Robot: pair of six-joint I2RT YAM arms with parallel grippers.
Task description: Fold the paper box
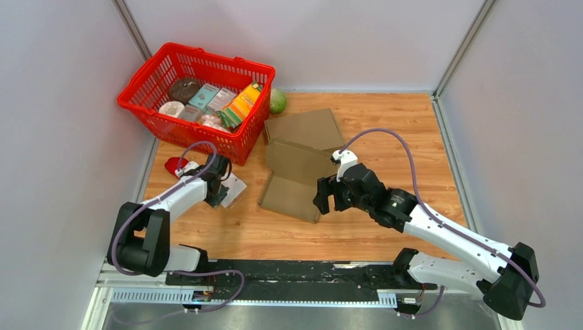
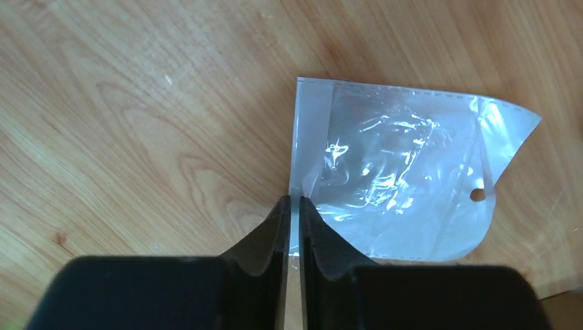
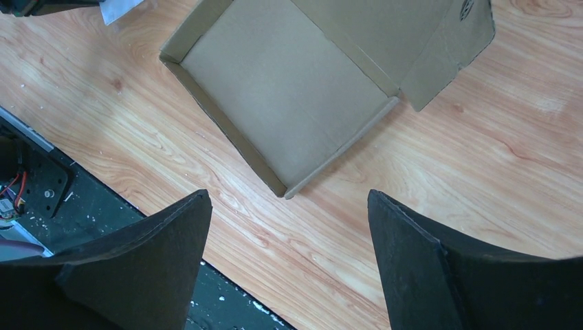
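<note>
one brown cardboard box (image 1: 297,165), long axis near-to-far, open face up. right gripper (image 3: 289,197) spread wide; left gripper (image 2: 295,203) clamps one clear plastic bag (image 2: 399,179).

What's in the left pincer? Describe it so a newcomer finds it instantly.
Find the red basket at the far left. Just in front of it the left pincer pinches the edge of a clear plastic bag lying on the table. It is see-through with one punched hole, unlike the brown cardboard box to its right.
</note>
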